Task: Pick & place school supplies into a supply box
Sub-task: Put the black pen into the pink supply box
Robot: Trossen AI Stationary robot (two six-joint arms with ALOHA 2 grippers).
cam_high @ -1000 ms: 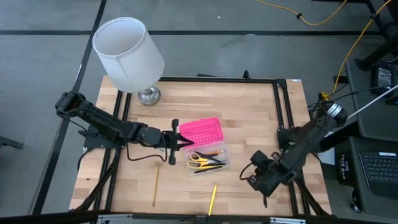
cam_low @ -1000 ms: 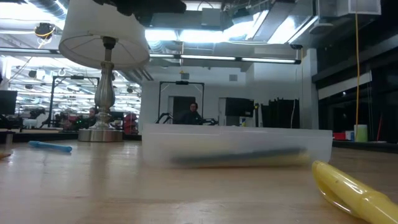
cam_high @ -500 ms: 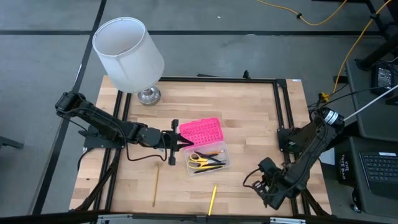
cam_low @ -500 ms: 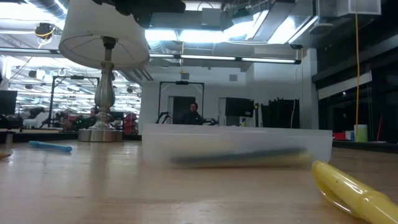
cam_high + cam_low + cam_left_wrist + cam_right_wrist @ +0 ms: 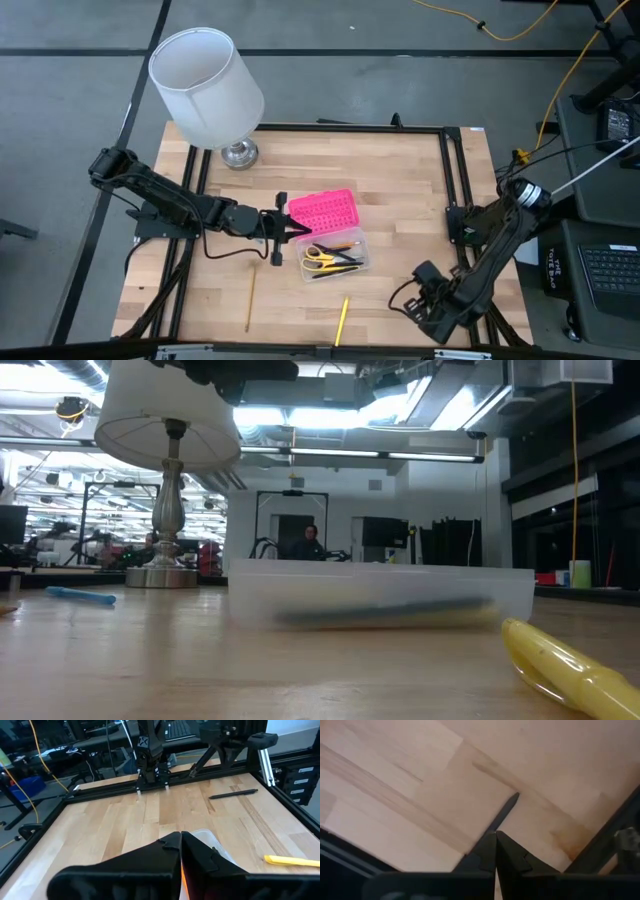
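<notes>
R gripper (image 5: 432,322) low at table's 5 o'clock corner, fingers pressed together over a dark pen (image 5: 504,811) lying on the wood; nothing seen between them. L gripper (image 5: 296,230) at supply box (image 5: 330,235) pink lid's 9 o'clock edge, fingers pressed together, grip unclear. Box near table centre, scissors (image 5: 322,257) inside. Yellow pencils (image 5: 341,320) at 6 o'clock

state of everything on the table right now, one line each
box: open, holds scissors and pens
lid: flipped back, flat on table
scissors: inside box
two pencils: loose on table
left gripper: shut, at lid edge
right gripper: shut above black pen, near table corner
lamp: upright
</notes>
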